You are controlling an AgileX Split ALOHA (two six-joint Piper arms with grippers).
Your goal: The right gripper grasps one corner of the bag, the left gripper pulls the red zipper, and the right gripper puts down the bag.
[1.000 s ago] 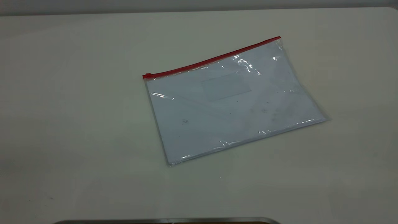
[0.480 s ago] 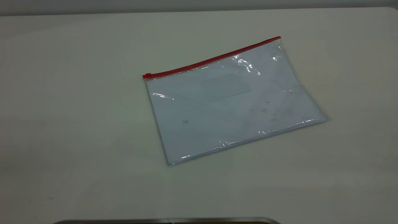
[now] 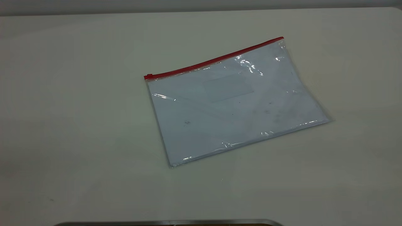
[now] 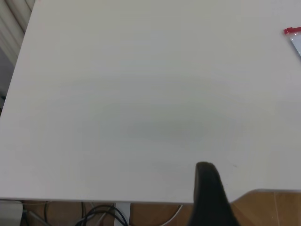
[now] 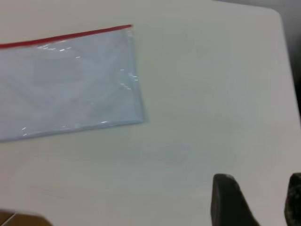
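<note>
The bag [image 3: 232, 100] lies flat on the white table [image 3: 78, 125], a clear pouch with white paper inside. The red zipper [image 3: 213, 59] runs along its far edge, with the slider tab [image 3: 148, 76] at the left end. Neither gripper shows in the exterior view. In the right wrist view the right gripper [image 5: 260, 200] is open and empty, well apart from the bag [image 5: 70, 84], over bare table. In the left wrist view the left gripper [image 4: 207, 172] hangs near the table's edge, far from the slider tab [image 4: 291, 31].
The table's edge [image 4: 94, 200] shows in the left wrist view, with cables and wooden floor [image 4: 273, 209] beyond it. A dark metal rim [image 3: 169, 223] lies at the exterior view's lower edge. The table's rounded corner [image 5: 277, 19] shows in the right wrist view.
</note>
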